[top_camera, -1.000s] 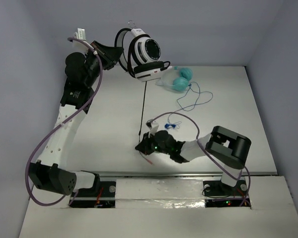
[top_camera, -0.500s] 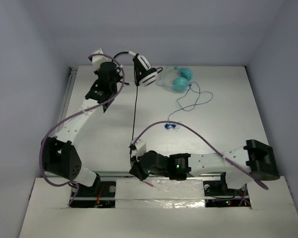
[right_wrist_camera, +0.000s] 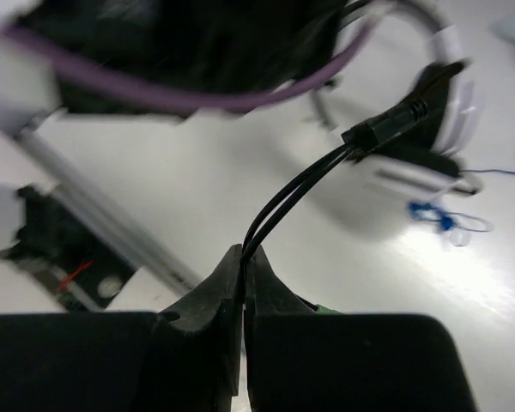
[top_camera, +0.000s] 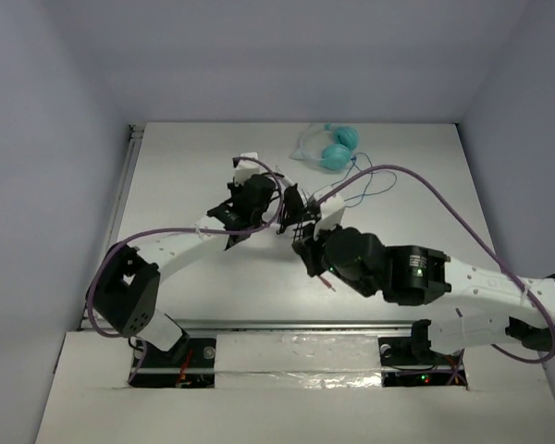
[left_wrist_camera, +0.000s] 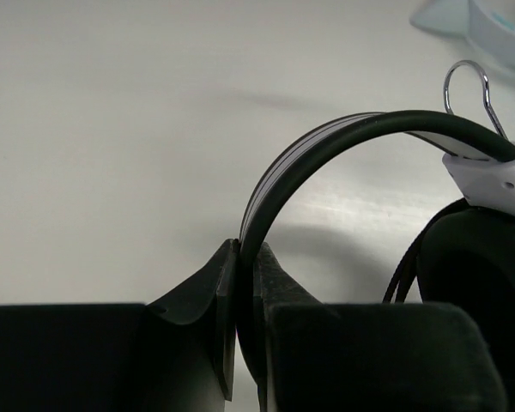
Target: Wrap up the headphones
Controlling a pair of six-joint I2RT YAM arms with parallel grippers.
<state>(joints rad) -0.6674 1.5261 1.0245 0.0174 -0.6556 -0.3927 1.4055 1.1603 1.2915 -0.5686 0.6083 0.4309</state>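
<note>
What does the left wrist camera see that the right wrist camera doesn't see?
Only the left wrist camera shows the black headband pinched in the left gripper, with a metal loop and a dark ear pad at its end. Only the right wrist camera shows the thin black cable, doubled over, pinched in the right gripper, plus a blue cord lying on the table. Both show the white table, a bit of the headphones, and jaws closed on something.

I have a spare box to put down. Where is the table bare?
Bare: the table right of the blue cord, and its back left corner. Crowded: the middle, where left pincer and right pincer grip the headphones and cable; teal headphones at the back.
</note>
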